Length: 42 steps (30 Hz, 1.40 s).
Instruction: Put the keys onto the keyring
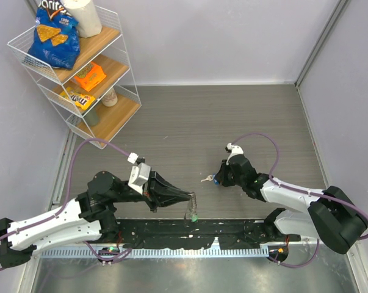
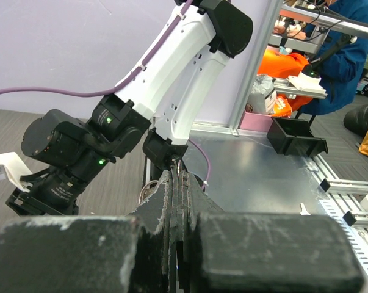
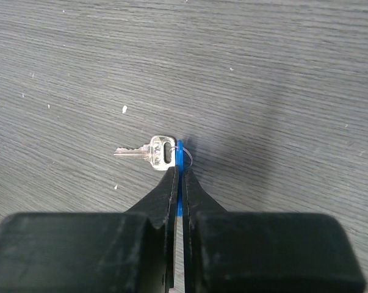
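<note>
My right gripper [image 3: 179, 170] is shut on a thin blue tag [image 3: 180, 152], low over the grey table. A small silver key [image 3: 148, 152] hangs off the tag by a tiny wire loop and points left. In the top view this key [image 1: 206, 179] sticks out left of the right gripper [image 1: 216, 179]. My left gripper [image 1: 187, 197] is shut on the keyring [image 1: 191, 205], which hangs down from the jaws with a green-headed key [image 1: 194, 216] at its lower end. In the left wrist view, a curve of the keyring [image 2: 148, 190] shows beside the closed fingertips [image 2: 165, 183].
A white wire shelf [image 1: 25, 46] with snack bags stands at the back left. A black rail [image 1: 190, 235] runs along the near table edge between the arm bases. Purple cables loop over both arms.
</note>
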Each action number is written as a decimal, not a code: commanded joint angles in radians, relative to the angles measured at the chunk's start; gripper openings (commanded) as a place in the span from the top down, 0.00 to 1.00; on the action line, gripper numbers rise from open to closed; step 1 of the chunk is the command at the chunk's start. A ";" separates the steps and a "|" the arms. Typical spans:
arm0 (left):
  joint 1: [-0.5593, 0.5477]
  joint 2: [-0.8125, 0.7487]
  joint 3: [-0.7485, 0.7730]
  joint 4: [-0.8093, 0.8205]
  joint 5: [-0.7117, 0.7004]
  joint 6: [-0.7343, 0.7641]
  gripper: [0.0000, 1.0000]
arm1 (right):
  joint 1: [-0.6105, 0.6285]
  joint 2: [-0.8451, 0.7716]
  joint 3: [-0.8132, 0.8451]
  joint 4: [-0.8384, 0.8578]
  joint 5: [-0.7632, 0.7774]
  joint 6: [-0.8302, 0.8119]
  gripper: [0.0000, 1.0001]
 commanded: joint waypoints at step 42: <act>-0.001 -0.035 0.030 -0.004 -0.047 0.042 1.00 | 0.478 0.038 0.274 -0.321 0.717 -0.098 0.53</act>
